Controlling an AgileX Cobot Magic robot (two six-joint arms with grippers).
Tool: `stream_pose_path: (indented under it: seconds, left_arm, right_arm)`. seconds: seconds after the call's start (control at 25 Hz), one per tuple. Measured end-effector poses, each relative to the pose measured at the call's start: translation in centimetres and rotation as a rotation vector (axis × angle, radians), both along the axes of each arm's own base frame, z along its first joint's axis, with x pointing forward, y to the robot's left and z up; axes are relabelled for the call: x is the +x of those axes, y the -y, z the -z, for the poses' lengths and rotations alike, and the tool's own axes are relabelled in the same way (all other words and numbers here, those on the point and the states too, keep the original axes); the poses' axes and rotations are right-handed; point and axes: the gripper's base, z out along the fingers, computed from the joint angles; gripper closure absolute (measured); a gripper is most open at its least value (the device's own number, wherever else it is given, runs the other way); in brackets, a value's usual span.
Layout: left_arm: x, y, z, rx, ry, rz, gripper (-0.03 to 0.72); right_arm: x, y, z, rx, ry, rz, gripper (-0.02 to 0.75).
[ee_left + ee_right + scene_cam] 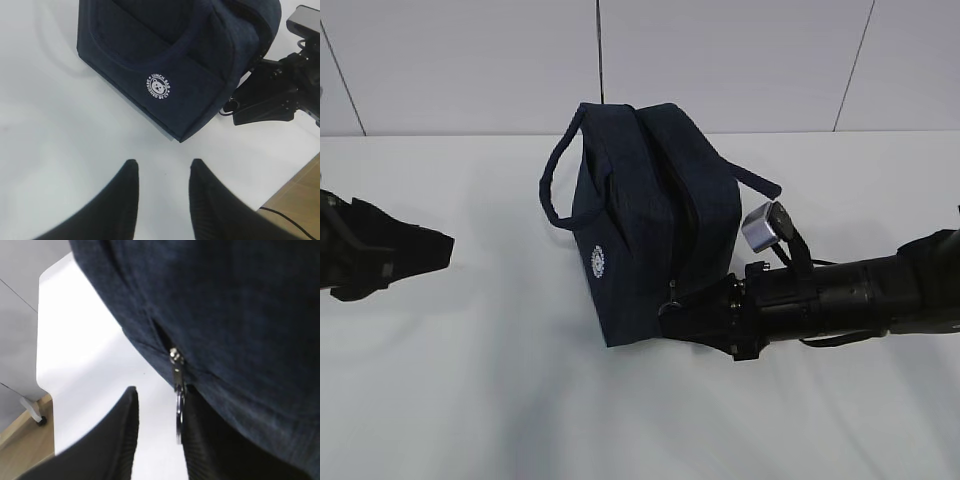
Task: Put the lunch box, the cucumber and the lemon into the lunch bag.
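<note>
- My left tool [438, 252] hangs over the desk [470, 400] at the far left, well apart from the bag [645, 220]. In the left wrist view its two fingers [125, 195] stand partly apart with only bare desk between them.
- The bag sits on the desk in the middle, upright, its round white logo [598, 260] facing front-left. One loop handle [560, 165] arcs off its left side; the other [755, 180] droops to the right.
- The zipper runs over the top and down the near right edge, and looks open as far as I can see.
- My right tool [672, 312] is at the bag's lower right corner. In the right wrist view the silver ring pull [178, 412] hangs between my fingers [120, 440], against the right one; the left stands apart, and I cannot tell whether the ring is gripped.
</note>
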Motion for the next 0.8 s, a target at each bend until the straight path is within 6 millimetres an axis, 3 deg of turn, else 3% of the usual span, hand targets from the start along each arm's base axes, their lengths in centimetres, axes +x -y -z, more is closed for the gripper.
stream_pose_path:
  seconds: [0.8]
  left_arm:
    - [0.00, 0.01, -0.01, -0.005, -0.002, -0.002, 0.442]
  right_arm:
    - [0.12, 0.15, 0.31, -0.035, -0.008, 0.018, 0.512]
